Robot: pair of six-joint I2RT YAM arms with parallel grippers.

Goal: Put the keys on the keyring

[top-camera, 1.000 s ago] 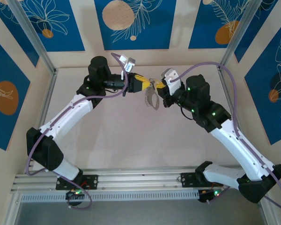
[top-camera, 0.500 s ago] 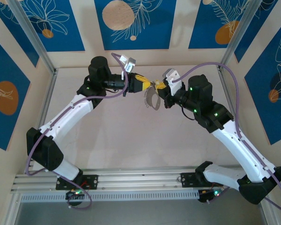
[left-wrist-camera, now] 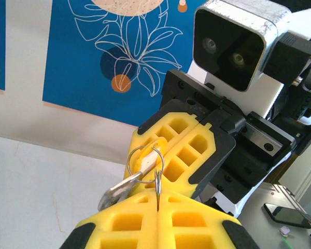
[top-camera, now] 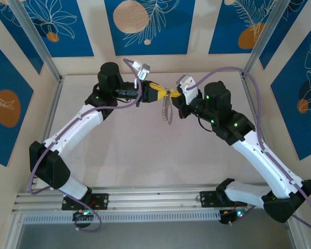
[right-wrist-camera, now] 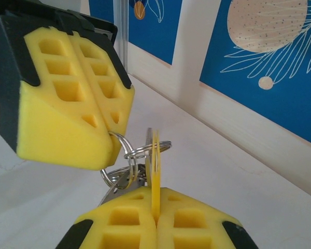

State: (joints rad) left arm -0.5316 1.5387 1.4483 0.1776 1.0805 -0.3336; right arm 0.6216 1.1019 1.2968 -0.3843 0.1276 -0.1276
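Note:
Both grippers meet in mid-air above the back of the table. My left gripper is shut on a thin wire ring of the keyring. The keyring's flat grey loop hangs below it, edge-on in the top external view. My right gripper is shut on the yellow head of the key. A second round wire ring circles the key just above my right fingertips. The key's blade is visible past the rings.
The pale table top lies well below the hanging loop. Blue patterned wall panels and metal corner posts stand close behind and beside the arms. An aluminium rail carries the arm bases at the near edge.
The hanging grey loop has swung from broadside to edge-on. My right gripper has shifted slightly toward the left gripper with the key. The left arm has hardly moved.

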